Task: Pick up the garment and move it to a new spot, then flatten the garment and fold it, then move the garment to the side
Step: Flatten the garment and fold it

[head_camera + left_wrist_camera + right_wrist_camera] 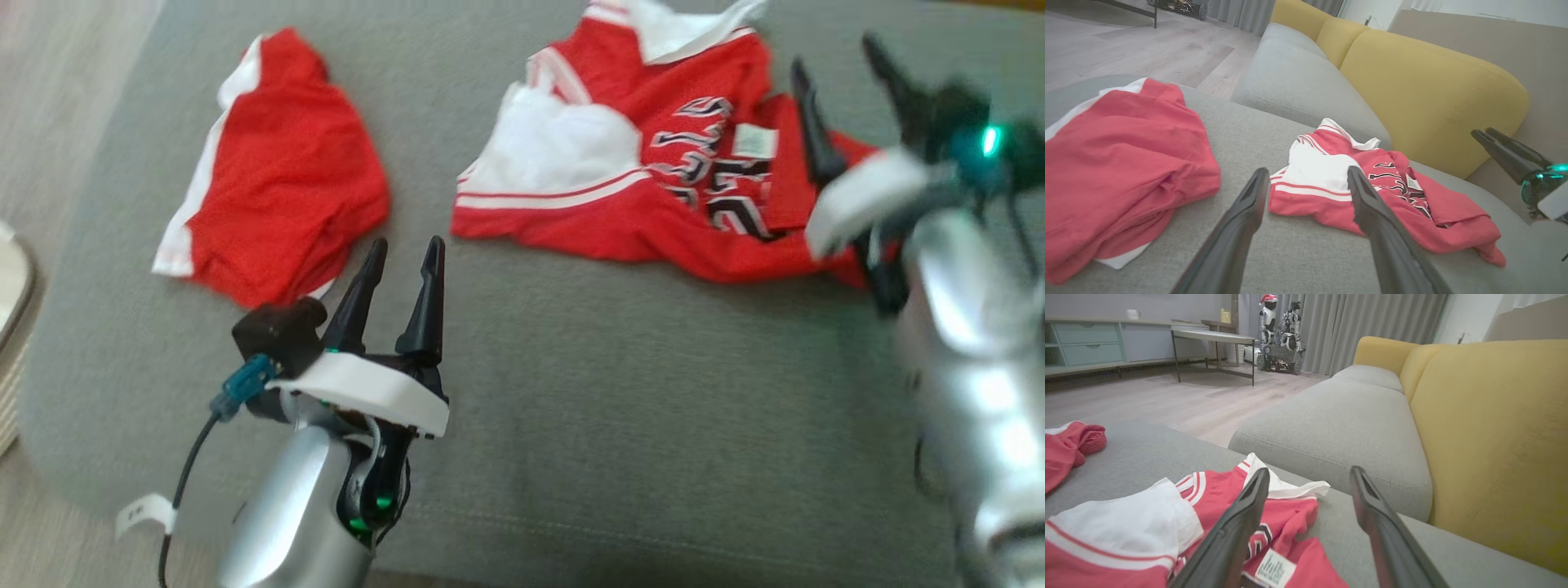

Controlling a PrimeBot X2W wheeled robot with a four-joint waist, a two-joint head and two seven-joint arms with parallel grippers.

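The garment, a crumpled red-and-white jersey [694, 90] with black lettering and a white label, lies on the grey cushion [620, 392] at the right. My right gripper [834, 53] hovers open over the jersey's right end with nothing between its fingers. The right wrist view has the jersey [1126, 522] under and left of that open gripper [1309, 470]. My left gripper [406, 245] stands open and empty over bare cushion, between the jersey and a second red garment. In the left wrist view, the left gripper [1307, 170] points at the jersey [1453, 212], and the right gripper [1481, 131] is at the far right.
A folded red-and-white garment [286, 171] [1122, 155] lies on the cushion's left part. Yellow back cushions [1433, 90] rise behind the jersey, and a second grey seat [1339, 416] adjoins. Wooden floor, a low table [1216, 337] and a small wheeled robot [1280, 335] lie beyond.
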